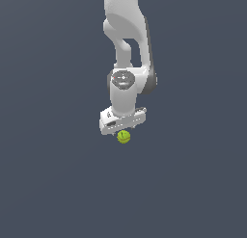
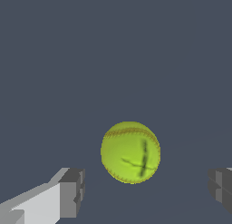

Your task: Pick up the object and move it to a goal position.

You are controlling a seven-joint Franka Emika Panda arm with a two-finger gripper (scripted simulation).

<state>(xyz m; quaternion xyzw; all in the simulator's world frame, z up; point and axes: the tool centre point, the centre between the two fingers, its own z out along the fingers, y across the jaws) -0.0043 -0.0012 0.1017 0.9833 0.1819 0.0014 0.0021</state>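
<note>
ball: a small yellow-green ball point(image 1: 123, 136) with darker green marks and a reddish stitched seam is seen in both views point(image 2: 130, 152); it is far narrower than the white gripper body.
ball place: in the exterior view the ball is shown directly beneath the gripper point(image 1: 123, 133), its upper edge meeting the underside of the white hand; whether the ball rests on the ground or is lifted cannot be told.
gripper: the white hand is pointed downward at the end of the arm point(image 1: 126, 49), directly above the ball.
jaws: the jaws are spread wide; in the wrist view one grey fingertip point(image 2: 72, 191) is seen on one side of the ball and the other at the frame edge on the opposite side, and clear gaps are left between each pad and the ball, so nothing is gripped.
gripper midpoint: the ball is placed between the two fingers, a little nearer the fully visible one than the other point(image 2: 147, 189).
ground: a plain dark blue-grey surface point(image 1: 53, 184) is spread all round the ball, without any visible markings.
</note>
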